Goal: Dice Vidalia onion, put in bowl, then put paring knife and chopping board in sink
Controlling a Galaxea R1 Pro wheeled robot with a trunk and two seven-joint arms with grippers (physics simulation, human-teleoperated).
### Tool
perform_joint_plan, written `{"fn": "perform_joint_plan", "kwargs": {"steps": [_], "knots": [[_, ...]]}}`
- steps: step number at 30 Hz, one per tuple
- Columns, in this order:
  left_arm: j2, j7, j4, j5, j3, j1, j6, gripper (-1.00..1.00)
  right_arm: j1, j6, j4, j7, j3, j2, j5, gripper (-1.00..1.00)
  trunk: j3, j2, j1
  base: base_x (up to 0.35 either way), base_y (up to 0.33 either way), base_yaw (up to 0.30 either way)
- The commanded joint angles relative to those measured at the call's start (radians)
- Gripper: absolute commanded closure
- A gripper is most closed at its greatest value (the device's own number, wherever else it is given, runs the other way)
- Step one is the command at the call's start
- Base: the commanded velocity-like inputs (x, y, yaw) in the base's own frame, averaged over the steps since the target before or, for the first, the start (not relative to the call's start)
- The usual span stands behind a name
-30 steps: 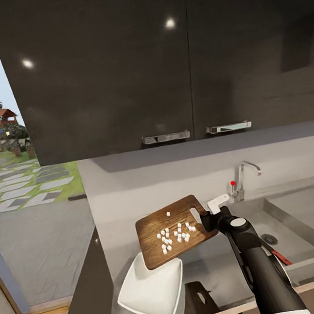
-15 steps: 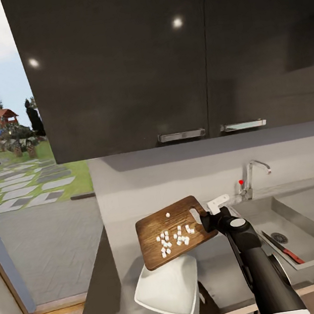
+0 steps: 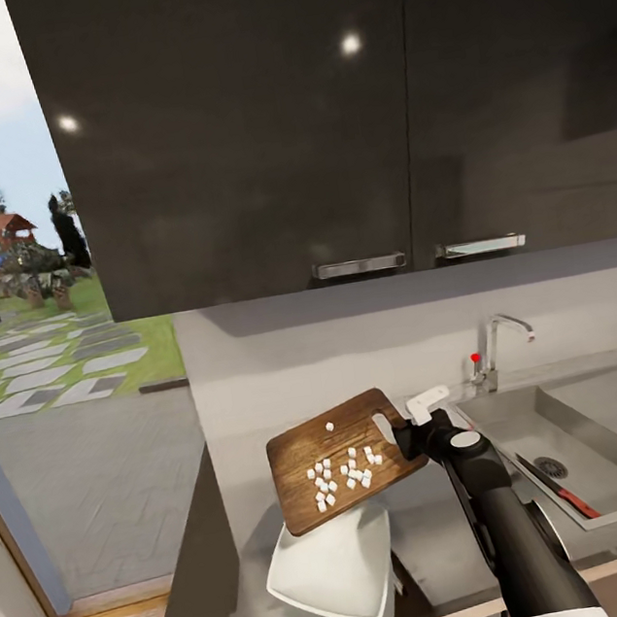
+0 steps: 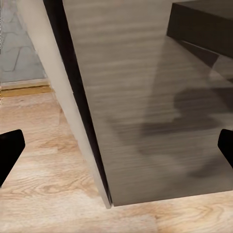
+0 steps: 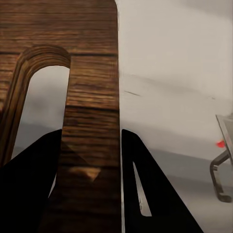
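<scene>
Glossy grey counter point(image 3: 428, 527) under black cabinets: right end effector point(image 3: 412, 434) pinches brown wooden chopping board point(image 3: 341, 455) by its handle end, white onion dice point(image 3: 342, 466) aboard, above white rounded-square bowl point(image 3: 331, 570); red-handled paring knife point(image 3: 557, 486) already in steel sink point(image 3: 605, 463). Tipping dice, sinking board remain

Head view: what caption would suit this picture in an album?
Right gripper holds the chopping board, diced onion on it, above the bowl.
</scene>
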Motion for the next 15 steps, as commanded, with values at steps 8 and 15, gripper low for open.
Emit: {"fn": "perform_joint_plan", "kwargs": {"steps": [8, 15], "knots": [[0.002, 0.009, 0.001, 0.007, -0.008, 0.0, -0.002, -1.0, 0.0, -0.004, 0.008, 0.009, -0.002, 0.001, 0.008, 1.0, 0.0, -0.001, 0.0, 0.0, 0.033, 0.0], [0.002, 0.009, 0.002, 0.007, -0.008, 0.0, -0.002, -1.0, 0.0, -0.008, 0.014, 0.012, -0.002, 0.001, 0.008, 1.0, 0.0, -0.001, 0.0, 0.0, 0.0, 0.0]]}}
